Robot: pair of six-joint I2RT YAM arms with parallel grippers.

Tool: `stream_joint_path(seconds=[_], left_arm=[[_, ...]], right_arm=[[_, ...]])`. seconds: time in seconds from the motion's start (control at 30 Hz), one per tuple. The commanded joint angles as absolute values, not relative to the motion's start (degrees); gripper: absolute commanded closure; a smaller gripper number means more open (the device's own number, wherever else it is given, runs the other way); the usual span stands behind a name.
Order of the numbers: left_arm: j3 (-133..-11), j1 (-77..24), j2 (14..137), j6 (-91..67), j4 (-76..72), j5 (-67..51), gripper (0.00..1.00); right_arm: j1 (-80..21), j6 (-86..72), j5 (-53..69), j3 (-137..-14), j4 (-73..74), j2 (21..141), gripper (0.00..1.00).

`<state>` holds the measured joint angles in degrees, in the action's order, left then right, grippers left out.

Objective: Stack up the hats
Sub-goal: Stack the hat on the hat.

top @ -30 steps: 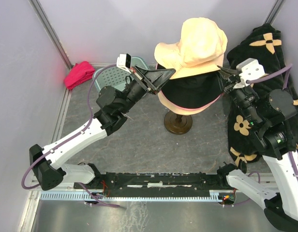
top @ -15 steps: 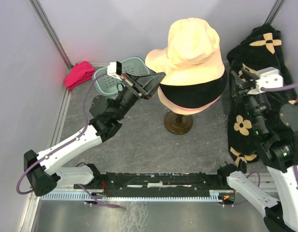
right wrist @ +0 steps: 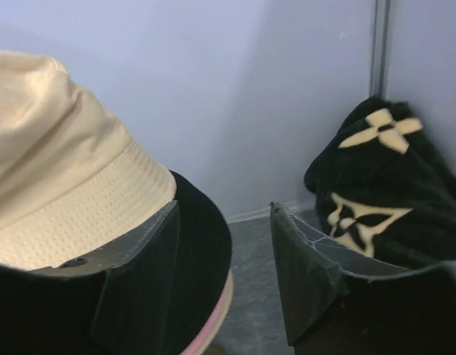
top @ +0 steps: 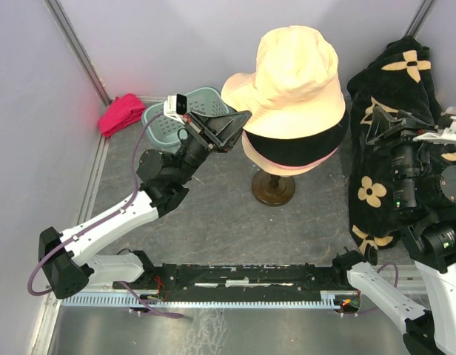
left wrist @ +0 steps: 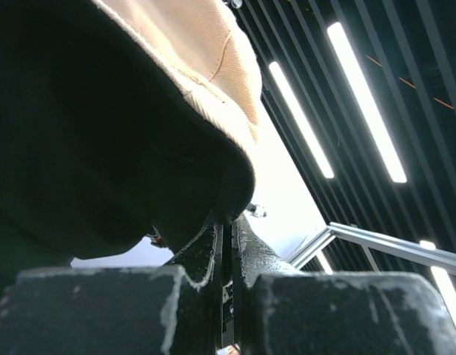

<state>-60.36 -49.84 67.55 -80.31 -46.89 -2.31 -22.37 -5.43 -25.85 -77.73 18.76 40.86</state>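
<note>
Settling the cream hat (top: 298,74) over the black hat (top: 294,146), I pinch its brim with my left gripper (top: 243,118), right gripper (top: 377,132) spread; release likely next.

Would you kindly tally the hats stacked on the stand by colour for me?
Cream hats: 2
Black hat: 1
Pink hat: 1
Total: 4 hats
</note>
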Motion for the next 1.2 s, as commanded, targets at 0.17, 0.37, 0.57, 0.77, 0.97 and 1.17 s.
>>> stream_joint_path(seconds=[0.17, 0.37, 0.57, 0.77, 0.97, 1.17], left_arm=[[-59.88, -49.74, 67.06, -82.99, -50.56, -5.55, 0.97], [-58.47, -49.74, 65.98, -82.31, -49.51, -5.97, 0.97], [-58.71, -49.74, 65.39, -80.94, -48.42, -6.26, 0.97], [-57.50, -49.68, 64.38, -81.14, -47.72, -5.77, 0.97], [-57.83, -49.65, 63.93, -80.55, -46.38, -5.54, 0.97], [-58.75, -49.65, 65.33, -80.66, -46.38, -6.32, 0.97]], right_arm=[[-22.29, -42.82, -31.07, -83.17, 27.12, 43.90, 0.32], [-22.19, -58.10, -26.03, -82.38, 26.97, 46.19, 0.33], [-17.68, -65.34, -20.76, -88.15, 24.97, 51.89, 0.34], [3.39, -86.77, 2.27, -82.79, 16.55, 56.14, 0.37], [7.02, -97.44, 9.10, -72.90, 6.24, 56.15, 0.38], [8.40, -106.44, 15.53, -64.36, -6.58, 55.85, 0.38]])
